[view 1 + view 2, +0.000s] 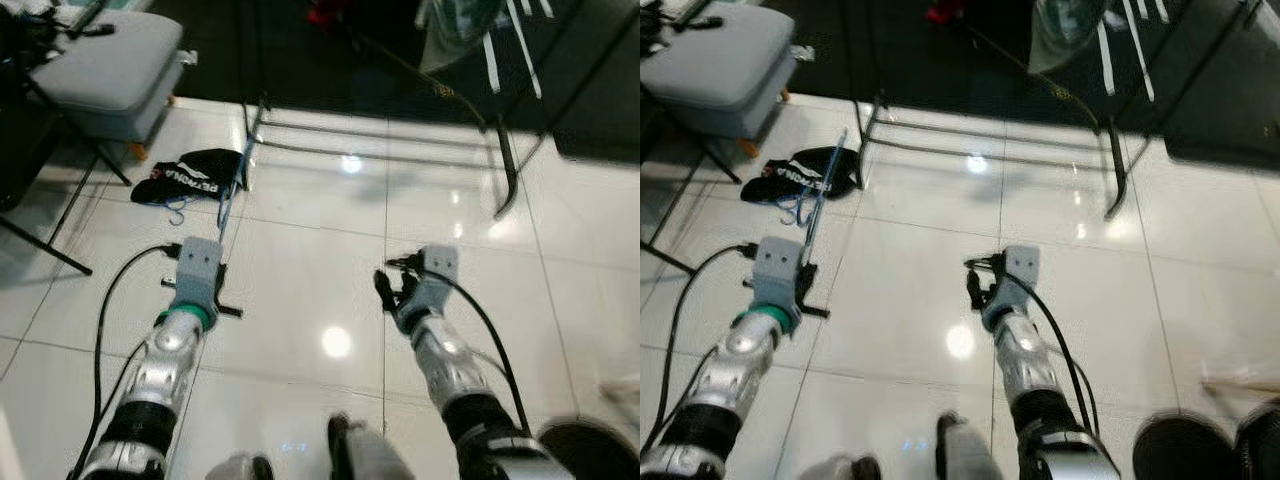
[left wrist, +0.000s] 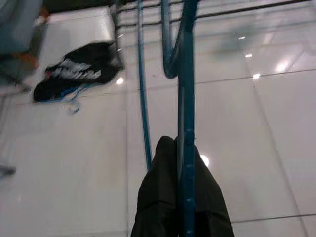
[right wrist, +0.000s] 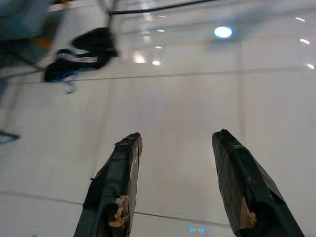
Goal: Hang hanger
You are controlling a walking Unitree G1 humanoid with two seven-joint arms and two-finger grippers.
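Observation:
A thin blue hanger (image 2: pixel 183 98) is clamped between the black fingers of my left gripper (image 2: pixel 177 163), which is shut on it. In the left eye view the hanger (image 1: pixel 232 195) slants forward and up from that gripper (image 1: pixel 215 265), over the white tile floor and toward the base of a metal clothes rack (image 1: pixel 380 150). My right gripper (image 3: pixel 177 168) hovers high over the tiles, open, with nothing between its fingers (image 3: pixel 116 182). It sits to the right of the left arm (image 1: pixel 392 290).
A black garment (image 1: pixel 192 176) with a second blue hanger lies on the floor at the left, close to the rack's foot. A grey padded stool (image 1: pixel 105 65) stands at the far left. A pale garment (image 1: pixel 455 30) hangs above the rack. A dark floor area lies beyond it.

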